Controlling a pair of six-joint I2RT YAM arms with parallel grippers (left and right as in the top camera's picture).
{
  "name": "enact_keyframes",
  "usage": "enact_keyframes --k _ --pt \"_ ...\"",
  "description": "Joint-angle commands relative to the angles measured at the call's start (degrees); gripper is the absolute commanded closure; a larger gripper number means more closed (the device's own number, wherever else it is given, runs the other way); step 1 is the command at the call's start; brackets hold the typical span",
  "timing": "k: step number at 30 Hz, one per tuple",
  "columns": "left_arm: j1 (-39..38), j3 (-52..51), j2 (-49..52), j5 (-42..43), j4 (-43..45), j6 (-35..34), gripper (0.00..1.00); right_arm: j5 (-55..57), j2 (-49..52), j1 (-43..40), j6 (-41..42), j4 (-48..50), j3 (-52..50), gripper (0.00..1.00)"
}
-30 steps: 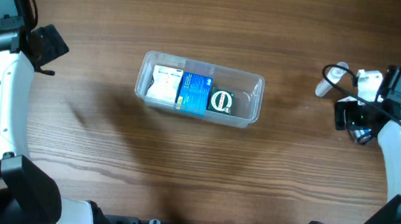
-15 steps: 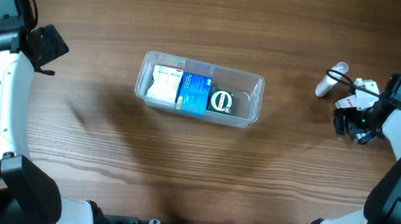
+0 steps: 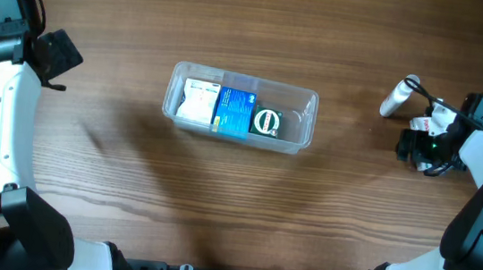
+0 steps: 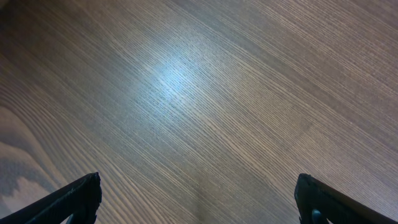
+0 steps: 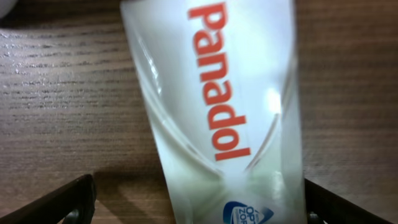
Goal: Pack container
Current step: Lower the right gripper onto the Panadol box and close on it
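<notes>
1. The left claw (image 4: 199, 202) hangs over bare bench (image 4: 186, 93) at the far left, fingers spread wide with nothing between them. It is best left parked there, clear of the work.
2. The container (image 3: 310, 97) sits near the middle of the bench, well apart from both arms. It holds a white box (image 3: 196, 101) at its left end, a blue box (image 3: 235, 112) beside that, then a dark green box with a round white logo (image 3: 266, 122). Its right end looks bare, so that is the likely slot for the next item.
3. A small white bottle (image 3: 398, 96) lies on the bench further right, near the right arm. The lift should avoid knocking it.
4. The right claw (image 5: 199, 202) sits low over a white Panadol pack (image 5: 217, 93), fingers apart with one on each side, not yet clamped. The pack lies skewed between them, nearer one finger than the other. The step in hand looks like the grasp:
   - Centre the claw over the pack.
   - Turn the wrist square to the pack's long edges.
   - Close gently, since thin card probably crushes.
   - Rise straight up before heading towards the container.
</notes>
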Motion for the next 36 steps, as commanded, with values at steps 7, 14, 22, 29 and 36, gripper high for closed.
enact_keyframes --k 7,14,22,29,36 --pt "0.1 0.4 -1.0 -0.7 0.1 0.1 0.00 -1.5 1.2 -0.2 5.5 0.7 -0.4 0.05" --pt "0.1 0.4 -1.0 -0.7 0.1 0.1 0.00 -1.5 1.2 -0.2 5.5 0.9 -0.5 0.23" --pt "0.1 0.4 -1.0 -0.7 0.1 0.1 0.00 -1.5 1.2 -0.2 5.6 2.0 -0.5 0.46" --pt "0.1 0.4 -1.0 -0.7 0.1 0.1 0.00 -1.5 0.9 -0.2 5.7 2.2 0.4 0.49" --pt "0.1 0.4 -1.0 -0.7 0.1 0.1 0.00 -1.3 -6.4 -0.2 5.7 -1.6 3.8 0.60"
